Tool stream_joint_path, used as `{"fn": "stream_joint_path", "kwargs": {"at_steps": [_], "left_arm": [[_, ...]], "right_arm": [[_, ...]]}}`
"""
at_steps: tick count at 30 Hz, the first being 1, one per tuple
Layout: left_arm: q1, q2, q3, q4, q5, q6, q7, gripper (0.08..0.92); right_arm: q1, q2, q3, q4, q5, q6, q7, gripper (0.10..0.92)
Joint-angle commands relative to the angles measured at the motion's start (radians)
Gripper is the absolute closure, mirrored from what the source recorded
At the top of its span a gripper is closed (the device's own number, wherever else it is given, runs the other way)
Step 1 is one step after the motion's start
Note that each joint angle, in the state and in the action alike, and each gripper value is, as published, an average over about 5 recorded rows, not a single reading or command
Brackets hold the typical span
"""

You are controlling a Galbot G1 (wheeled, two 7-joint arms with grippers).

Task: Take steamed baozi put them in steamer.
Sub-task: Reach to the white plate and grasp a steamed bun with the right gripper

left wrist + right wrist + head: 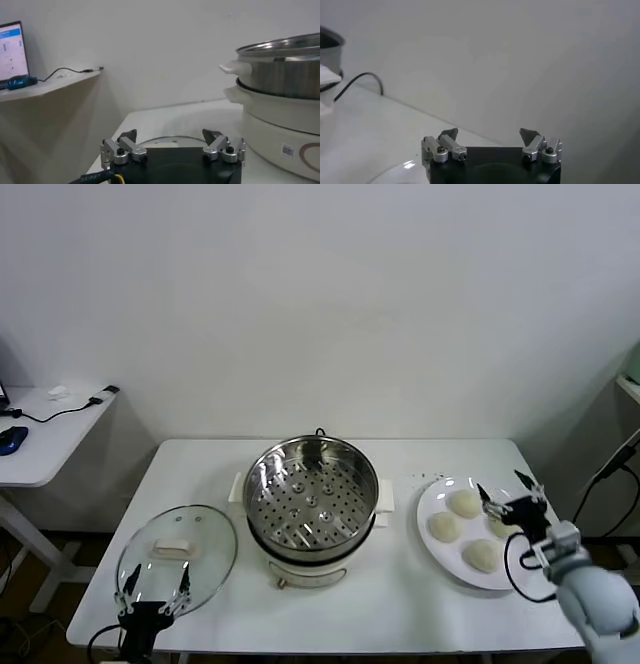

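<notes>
White laminate makes up the surface point(400, 604), and at its near left edge the left end effector point(155, 582) sits low with its fingers spread apart, just at the near rim of the round glass lid point(178, 556). The lid lies flat on the surface with a pale handle at its middle. In the left wrist view the same end effector point(171, 141) shows both finger tips well separated, with nothing between them, and the lid's rim curves just beyond.

At the near right, the right end effector point(508, 494) hovers over the white plate point(432, 542), its fingers also spread wide and empty; the right wrist view shows the end effector point(489, 137) with the tips clearly apart and a pale curved edge low in the picture.

The four steamed baozi point(464, 504) lie on the plate in a loose cluster, smooth and cream-white; the right-hand one is partly hidden behind the end effector. None is in the steamer.

The steamer point(311, 489) stands in the middle of the surface between lid and plate, apart from both. Its shiny steel basket with the perforated bottom is bare inside and rests on a white base with side handles. In the left wrist view the steamer point(280, 105) rises close beside the left end effector.

Farther left stands a side desk point(45, 429) carrying a black cable.
</notes>
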Motion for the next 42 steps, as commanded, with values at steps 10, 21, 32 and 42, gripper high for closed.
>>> {"fn": "stream_joint_path", "kwargs": {"at_steps": [10,21,32,42], "left_arm": [[-0.013,-0.006,0.007,0.005,0.005,-0.002,0.004,0.177],[-0.029,-0.018,-0.006,0.005,0.009,-0.002,0.010,0.177],[-0.033,-0.031,-0.008,0.006,0.015,-0.007,0.011,0.177],[-0.029,-0.041,-0.009,0.008,0.029,-0.006,0.016,0.177]], "right_arm": [[1.215,-0.265,-1.294,-0.441,-0.148,0.205,-0.807,0.203],[1.447,0.024,-1.602,-0.661,-0.121,0.106,-0.802,0.203],[1.249,0.211,-1.438,-0.848,-0.130,0.056,-0.732,0.203],[1.161,0.231,-1.380,-0.870,-0.151,0.041,-0.734,0.203]]}}
